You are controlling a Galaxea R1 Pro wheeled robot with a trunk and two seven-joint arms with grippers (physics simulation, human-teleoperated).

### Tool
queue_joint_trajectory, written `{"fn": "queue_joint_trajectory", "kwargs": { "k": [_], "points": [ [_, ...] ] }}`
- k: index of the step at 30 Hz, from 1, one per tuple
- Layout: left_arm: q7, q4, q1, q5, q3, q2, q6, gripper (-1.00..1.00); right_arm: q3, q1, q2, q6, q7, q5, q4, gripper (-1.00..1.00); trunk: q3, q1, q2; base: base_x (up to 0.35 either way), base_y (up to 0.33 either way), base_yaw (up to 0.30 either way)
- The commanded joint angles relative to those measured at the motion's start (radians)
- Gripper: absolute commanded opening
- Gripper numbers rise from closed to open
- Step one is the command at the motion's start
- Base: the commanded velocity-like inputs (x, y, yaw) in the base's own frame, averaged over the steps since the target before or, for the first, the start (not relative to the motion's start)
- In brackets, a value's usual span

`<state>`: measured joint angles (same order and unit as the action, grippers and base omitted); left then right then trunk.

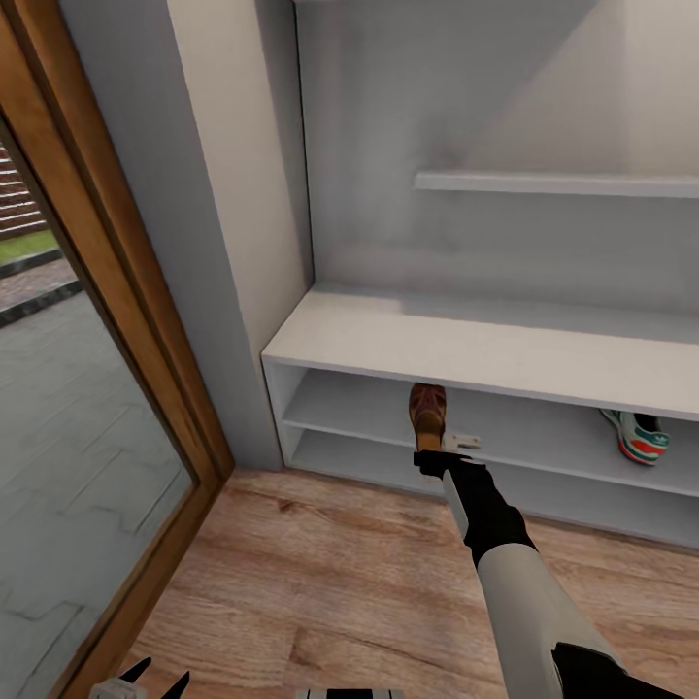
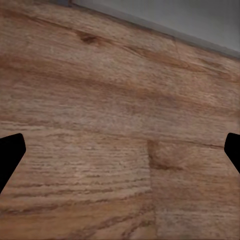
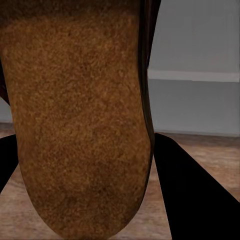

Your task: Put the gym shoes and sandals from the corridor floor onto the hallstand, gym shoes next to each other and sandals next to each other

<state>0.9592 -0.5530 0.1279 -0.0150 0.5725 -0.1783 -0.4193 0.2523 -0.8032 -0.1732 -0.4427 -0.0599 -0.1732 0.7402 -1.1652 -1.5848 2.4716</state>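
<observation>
Sandal (image 1: 428,414): sitting between the fingers of the right gripper (image 1: 434,452), which is closing on it at the front edge of the upper shelf; toe end is pointing into the shelf opening, under the bench top.
Sandal, right wrist view (image 3: 80,115): its grainy brown sole is facing the camera, with a dark finger (image 3: 192,195) showing on each side of it.
Right gripper: jaws clamping the sandal; the arm is reaching forward over the floor toward the rack.
Left gripper (image 1: 153,676): its dark fingertips are showing at the bottom edge of the head view, spread apart, holding nothing.
Left gripper, left wrist view (image 2: 120,155): hanging over bare planks, a fingertip (image 2: 10,152) at each side, wide apart.
Sneaker (image 1: 637,436): lying on the upper shelf, well apart from the sandal, toward the right end.
Shoe rack (image 1: 466,345): bench top is lying bare; free shelf room is lying between sandal and sneaker and to the sandal's left.
Floor (image 1: 330,582): wood planks are running in front of the rack.
Glass door (image 1: 87,417): wooden frame is standing at left, near the rack's left end.
</observation>
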Motion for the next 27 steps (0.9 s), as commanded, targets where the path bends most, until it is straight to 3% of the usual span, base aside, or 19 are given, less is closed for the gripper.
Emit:
{"fn": "queue_joint_trajectory", "kwargs": {
  "k": [1,7,14,19,27],
  "points": [
    [0.006,0.001,0.001,-0.001,0.004,0.0,-0.003,1.0,0.004,-0.001,-0.001,-0.005,0.002,-0.008,0.001,-1.0,-0.001,0.0,0.0,0.017,0.0,0.0],
    [0.006,0.001,0.001,-0.002,0.004,0.0,-0.003,1.0,0.004,-0.001,-0.001,-0.005,0.002,-0.008,0.001,-1.0,-0.001,0.0,0.0,0.099,0.0,0.0],
    [0.006,0.001,0.001,-0.003,0.004,0.002,-0.003,1.0,0.006,-0.001,-0.001,-0.006,0.002,-0.009,0.001,-1.0,-0.001,0.0,0.0,0.296,0.0,0.0],
    [0.006,0.001,0.001,-0.003,0.004,0.003,-0.003,1.0,0.052,-0.001,-0.001,-0.007,0.002,-0.008,-0.002,-1.0,-0.001,0.0,0.0,0.324,0.0,0.0],
    [0.006,0.001,0.001,-0.005,0.004,0.003,-0.003,1.0,0.06,-0.001,-0.001,-0.008,0.002,-0.008,-0.002,-1.0,-0.001,0.0,0.0,0.106,0.0,0.0]
  ]
}}
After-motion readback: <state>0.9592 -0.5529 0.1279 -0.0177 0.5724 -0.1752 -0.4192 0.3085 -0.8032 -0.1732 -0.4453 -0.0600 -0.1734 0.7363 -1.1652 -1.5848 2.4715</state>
